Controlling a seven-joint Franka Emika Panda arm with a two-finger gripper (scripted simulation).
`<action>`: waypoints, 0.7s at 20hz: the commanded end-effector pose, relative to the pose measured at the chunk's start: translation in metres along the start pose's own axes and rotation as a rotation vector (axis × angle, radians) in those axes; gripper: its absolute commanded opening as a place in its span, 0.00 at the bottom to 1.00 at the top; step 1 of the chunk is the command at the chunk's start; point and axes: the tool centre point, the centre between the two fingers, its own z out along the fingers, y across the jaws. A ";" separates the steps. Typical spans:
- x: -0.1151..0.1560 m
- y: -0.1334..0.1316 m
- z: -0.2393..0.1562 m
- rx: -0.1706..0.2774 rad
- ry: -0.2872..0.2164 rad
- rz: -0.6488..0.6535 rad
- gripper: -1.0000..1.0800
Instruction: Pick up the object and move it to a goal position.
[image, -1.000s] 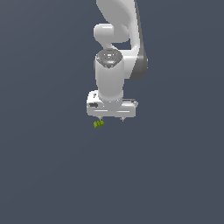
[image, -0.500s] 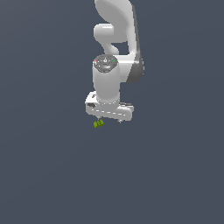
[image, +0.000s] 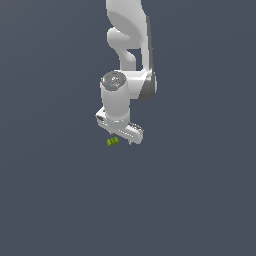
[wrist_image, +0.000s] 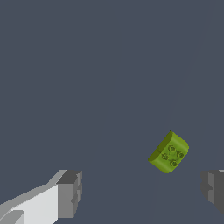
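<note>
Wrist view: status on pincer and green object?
Pincer open, nothing held. Green object on the floor between the fingers, nearer one. Nothing in the way.

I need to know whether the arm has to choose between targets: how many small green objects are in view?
1. The single yellow-green object lies on the grey floor between the open gripper fingers, nearer one finger, not touching either. In the exterior view, the gripper body could hide others.
</note>
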 end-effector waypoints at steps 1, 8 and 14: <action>-0.002 0.009 0.009 0.000 0.001 0.086 0.96; -0.009 0.034 0.033 -0.004 0.007 0.324 0.96; -0.015 0.053 0.048 -0.009 0.015 0.491 0.96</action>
